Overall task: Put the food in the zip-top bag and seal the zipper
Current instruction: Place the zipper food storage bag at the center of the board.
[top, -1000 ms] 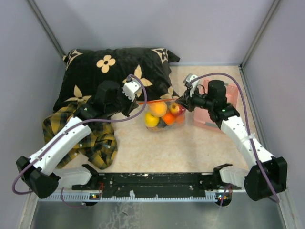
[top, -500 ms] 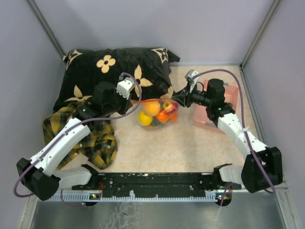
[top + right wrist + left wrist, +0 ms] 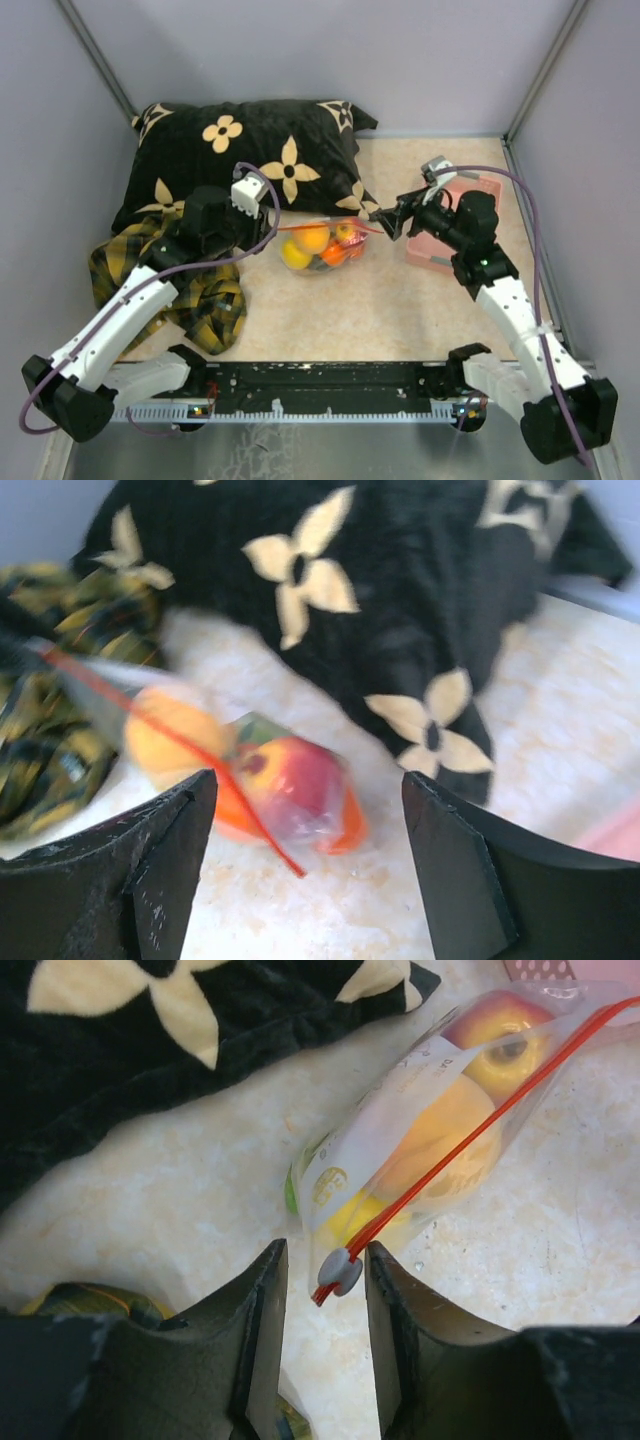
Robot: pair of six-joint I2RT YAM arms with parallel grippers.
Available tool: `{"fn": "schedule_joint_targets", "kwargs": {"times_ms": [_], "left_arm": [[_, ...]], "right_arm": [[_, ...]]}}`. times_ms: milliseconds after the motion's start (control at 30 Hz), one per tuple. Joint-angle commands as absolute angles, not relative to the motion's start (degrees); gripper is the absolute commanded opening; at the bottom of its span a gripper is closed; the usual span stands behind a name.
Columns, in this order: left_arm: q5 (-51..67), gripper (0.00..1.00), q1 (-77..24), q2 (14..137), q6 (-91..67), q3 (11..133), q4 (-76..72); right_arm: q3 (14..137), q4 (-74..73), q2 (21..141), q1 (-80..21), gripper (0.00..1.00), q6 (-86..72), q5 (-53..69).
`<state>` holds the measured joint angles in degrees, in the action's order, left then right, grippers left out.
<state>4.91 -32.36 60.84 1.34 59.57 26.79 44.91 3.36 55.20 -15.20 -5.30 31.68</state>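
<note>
Now the bag (image 3: 322, 245) lies on the counter (image 3: 400, 300) at the centre of the top view, w/ the fruits inside: an apple (image 3: 500, 1040), an orange (image 3: 440, 1130), a lemon (image 3: 352, 1218) and a green piece (image 3: 291, 1192) low in the bag. The zipper (image 3: 482, 1134) runs as a thin red line along the edge of the bag, from lower centre to upper right in the left wrist view. Its grey slider (image 3: 340, 1272) sits at the lower end, between the two fingers of the left gripper (image 3: 325, 1255). These fingers are a bit spread. The slider is just beside the right-hand one in the pic, w/ a gap to the other; I cannot tell if it touches. The right gripper (image 3: 308, 780) is spread wide & pinches nothing. The other zipper end hangs between its fingers, approx. mid of that blurred view. A black pillow (image 3: 240, 150) w/ flowers is at upper left of the top view. A plaid cloth (image 3: 205, 295) is at left under the left arm, and a pink basket (image 3: 470, 190) at right, partly covered by the right arm.
</note>
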Motion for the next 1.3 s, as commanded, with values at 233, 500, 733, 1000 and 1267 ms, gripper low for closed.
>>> {"fn": "schedule_joint_targets", "kwargs": {"times_ms": [233, 500, 733, 1000, 1267], "left_arm": [[7.6, 0.49, -25.5, 57.8, -10.7, 57.2, 21.3], [11.1, 0.57, -25.5, 52.9, -17.9, 50.2, 17.0], [6.4, 0.68, -25.5, 48.9, -21.3, 49.4, 19.2], [-2.9, 0.78, -25.4, 41.2, -26.0, 44.7, 18.9], [-9.5, 0.85, -25.4, 36.9, -25.1, 46.4, 23.4]], "right_arm": [[50.1, -25.3, 45.8, -14.8, 0.76, -19.8, -12.4], [45.6, -25.4, 33.1, -14.8, 0.77, -21.2, -18.3], [41.3, -22.1, 18.6, -14.9, 0.78, -15.0, -14.4], [42.3, -27.9, 16.4, -14.9, 0.78, -13.6, -21.0], [42.1, -27.5, 12.3, -14.9, 0.80, -12.8, -24.7]]}}
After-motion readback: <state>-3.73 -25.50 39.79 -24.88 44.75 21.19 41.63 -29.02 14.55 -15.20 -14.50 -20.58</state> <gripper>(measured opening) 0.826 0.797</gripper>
